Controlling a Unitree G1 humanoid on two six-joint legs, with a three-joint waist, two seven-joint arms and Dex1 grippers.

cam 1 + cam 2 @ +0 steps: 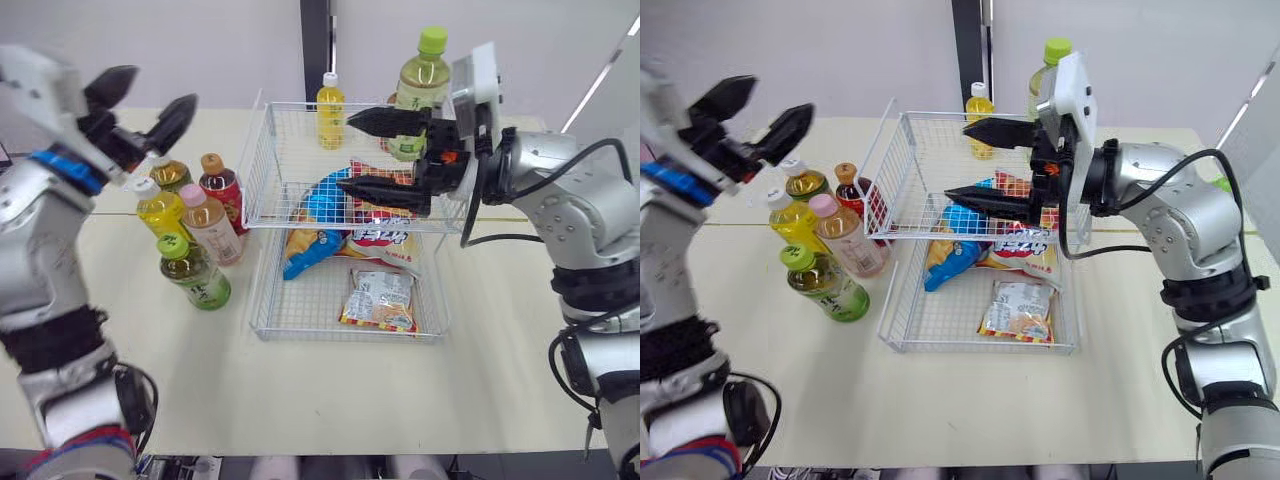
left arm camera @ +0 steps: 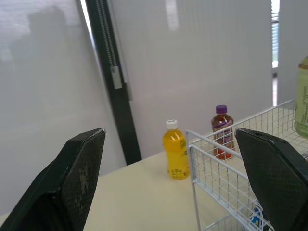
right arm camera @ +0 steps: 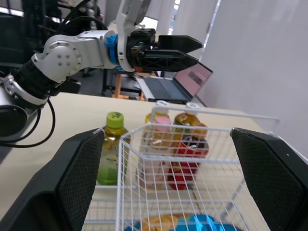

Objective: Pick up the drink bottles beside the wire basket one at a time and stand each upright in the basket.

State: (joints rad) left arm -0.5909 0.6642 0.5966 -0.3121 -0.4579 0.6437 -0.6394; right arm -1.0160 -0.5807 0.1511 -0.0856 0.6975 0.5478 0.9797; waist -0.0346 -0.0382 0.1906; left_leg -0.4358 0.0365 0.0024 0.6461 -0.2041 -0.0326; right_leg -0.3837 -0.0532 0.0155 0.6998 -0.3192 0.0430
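Left gripper [image 1: 153,92] and right gripper [image 1: 348,152] both gape empty; the bottles [image 1: 212,232] look full, heavy and slick, so grasp mid-body.

Wire basket [image 1: 262,165]: two tiers
Side bottles [image 1: 212,232], at the basket's nine o'clock: five
Far bottles [image 1: 330,110], at its twelve o'clock: three, one purple-capped
Snack packets [image 1: 380,300], inside the basket: at least three

snack bags [image 1: 380,300] crowd basket [image 1: 295,305], near-left corner bare
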